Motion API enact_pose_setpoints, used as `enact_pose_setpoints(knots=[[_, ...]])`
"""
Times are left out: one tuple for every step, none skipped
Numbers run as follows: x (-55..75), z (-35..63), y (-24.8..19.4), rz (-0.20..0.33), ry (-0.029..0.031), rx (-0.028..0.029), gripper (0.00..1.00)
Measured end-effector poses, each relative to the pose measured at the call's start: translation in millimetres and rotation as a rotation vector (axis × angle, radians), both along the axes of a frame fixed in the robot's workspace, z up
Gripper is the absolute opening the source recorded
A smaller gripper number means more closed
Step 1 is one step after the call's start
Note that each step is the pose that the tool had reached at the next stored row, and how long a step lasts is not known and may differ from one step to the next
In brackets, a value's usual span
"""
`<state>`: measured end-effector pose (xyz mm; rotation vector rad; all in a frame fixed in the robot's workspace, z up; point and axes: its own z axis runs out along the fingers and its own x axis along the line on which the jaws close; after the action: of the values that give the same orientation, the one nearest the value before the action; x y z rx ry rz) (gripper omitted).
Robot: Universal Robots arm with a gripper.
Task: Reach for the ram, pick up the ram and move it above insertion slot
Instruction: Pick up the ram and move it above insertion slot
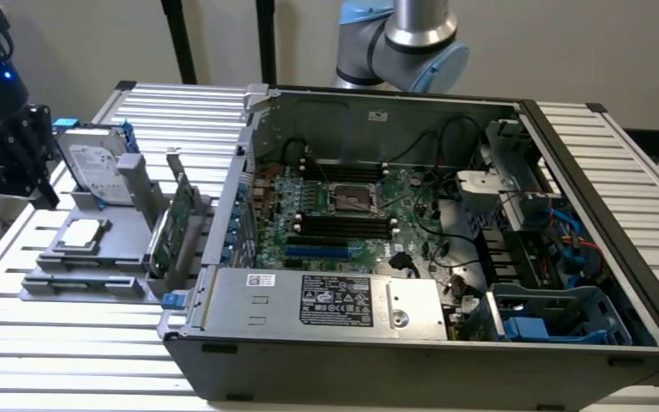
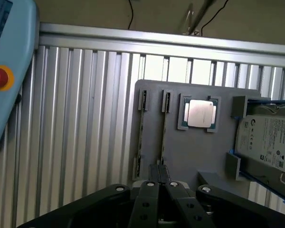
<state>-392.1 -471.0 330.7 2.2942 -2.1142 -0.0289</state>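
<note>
- My gripper point(image 2: 159, 172) hangs over the grey holder point(image 2: 190, 156). My fingers point(image 2: 151, 192) are pressed together, with nothing between them.
- The holder lies on the slatted table point(image 2: 76, 118). Two long narrow grooves point(image 2: 141, 133) run side by side across it.
- The ram point(image 2: 162, 133) is, as far as I can tell, the thin strip on edge in the groove just ahead of my fingertips. Its green does not show from here, so I cannot be sure. I am well above it, not touching.
- Beside the grooves a CPU point(image 2: 200, 114) lies flat in its pocket. Beyond that a hard drive point(image 2: 268, 142) stands in blue brackets.
- In the exterior view the holder is at the exterior view's left of the open case point(image 1: 421, 343), just beside it. A green card point(image 1: 165, 233) with a metal bracket stands upright on the holder's case side.
- The black memory slots point(image 1: 347, 226) sit on the board inside the case, well apart from me.
- A pale blue pendant point(image 2: 16, 71) with a red button lies on the table near the holder.
</note>
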Motion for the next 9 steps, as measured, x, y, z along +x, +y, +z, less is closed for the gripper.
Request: enact_pose_setpoints(knots=[[0.0, 0.0, 0.0, 0.000, 0.0000, 0.0000, 0.11], [0.0, 0.0, 0.0, 0.000, 0.0000, 0.0000, 0.11], [0.0, 0.0, 0.0, 0.000, 0.0000, 0.0000, 0.12], [0.0, 0.0, 0.0, 0.000, 0.0000, 0.0000, 0.12], [0.0, 0.0, 0.0, 0.000, 0.0000, 0.0000, 0.18], [0.0, 0.0, 0.0, 0.000, 0.0000, 0.0000, 0.24], [0.0, 0.0, 0.0, 0.000, 0.0001, -0.0001, 0.24], [0.0, -0.1, 0.0, 0.000, 0.0002, -0.0001, 0.30], [0.0, -0.3, 0.0, 0.000, 0.0001, -0.0001, 0.36]])
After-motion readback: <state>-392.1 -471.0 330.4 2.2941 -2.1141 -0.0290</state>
